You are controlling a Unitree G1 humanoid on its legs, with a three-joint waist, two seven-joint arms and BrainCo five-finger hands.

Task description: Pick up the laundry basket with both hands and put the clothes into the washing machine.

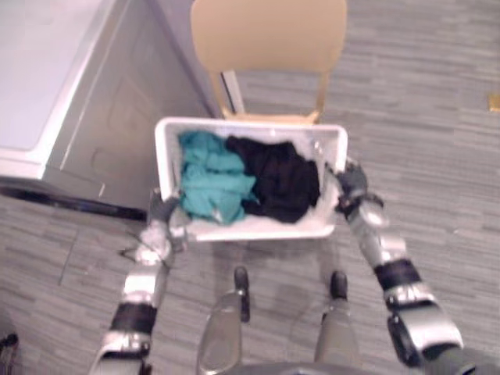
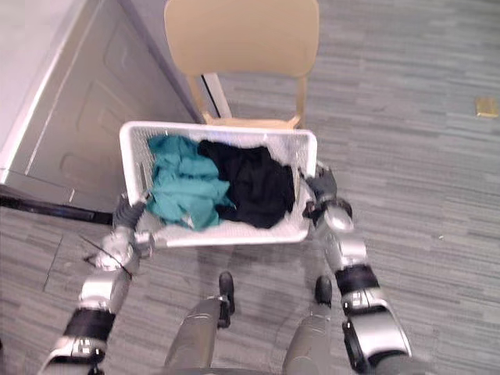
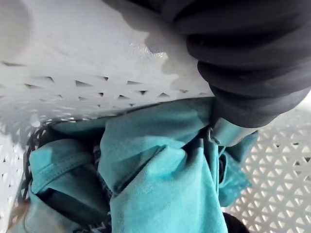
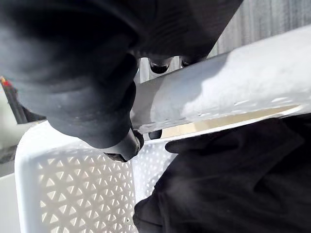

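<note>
Holding the laundry basket (image 1: 250,123) between both arms, I see it from the left eye view as a white tub with its long axis running side to side in front of me. My left hand (image 1: 162,212) is at its near left corner and my right hand (image 1: 351,187) at the right end wall. Teal clothes (image 1: 211,180) fill the left half and black clothes (image 1: 281,176) the right. Beyond the basket stands a tan chair (image 1: 269,35) on the grey floor (image 1: 437,117). The washing machine (image 1: 47,78) lies ahead and to my left, so my left hand is the nearer one.

The right eye view gives the same layout: the basket spans from one hand to the other, and the machine's grey side runs just beyond its left end.

In the left wrist view, my dark cover sits over the basket's rim (image 3: 97,53) and one silver finger (image 3: 228,133) hooks down inside against the teal cloth. I read that hand as clamped on the rim.

In the right wrist view, dark fingertips (image 4: 160,65) show above the rim and another below it, so this hand is closed round the rim, with the black cloth just inside.
</note>
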